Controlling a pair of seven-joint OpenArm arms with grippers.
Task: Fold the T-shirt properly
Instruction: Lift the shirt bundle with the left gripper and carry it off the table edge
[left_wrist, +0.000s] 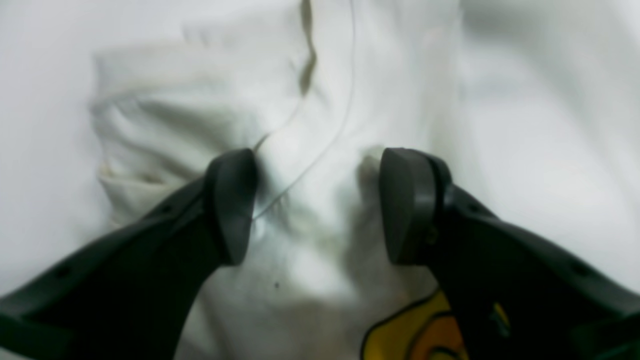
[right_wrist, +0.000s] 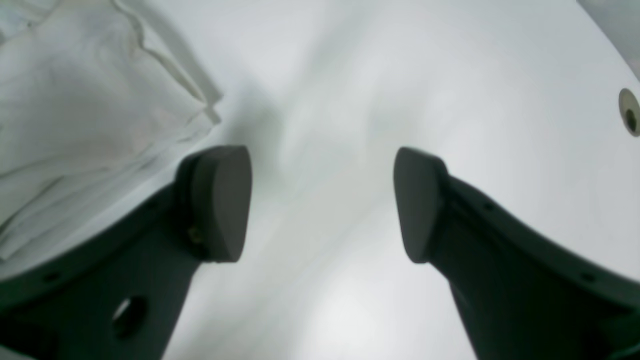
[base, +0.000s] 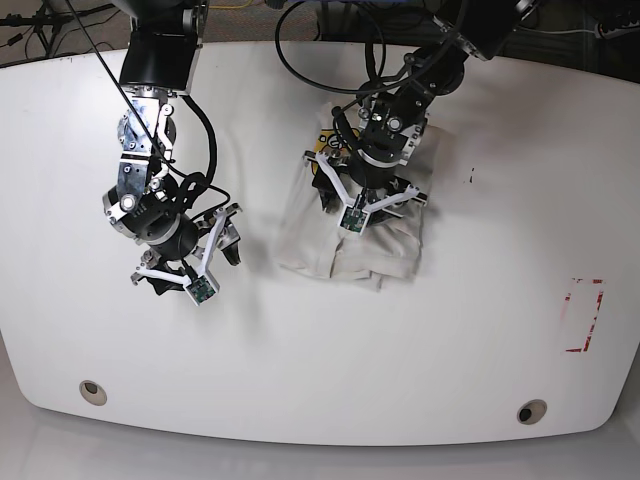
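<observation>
T-shirt (base: 395, 250) bunched on the table (base: 480, 330), under the left gripper (base: 365, 200).
Left wrist view: left gripper (left_wrist: 315, 205) partly open over wrinkled cloth, pads apart, yellow badge (left_wrist: 415, 330) beside one finger. Right wrist view: right gripper (right_wrist: 322, 202) gapes, holding nothing, above bare table; shirt edge (right_wrist: 100, 115) lies off to one side. Base view: right gripper (base: 185, 265) hangs well apart from the shirt.

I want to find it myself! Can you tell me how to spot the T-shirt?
Look at the big white table, then at its middle toward the far edge, under the left gripper. There lies the T-shirt, a crumpled, partly folded off-white bundle. It is the only cloth there, softer and creamier than the smooth tabletop, and it has a small yellow-orange badge printed on it.
</observation>
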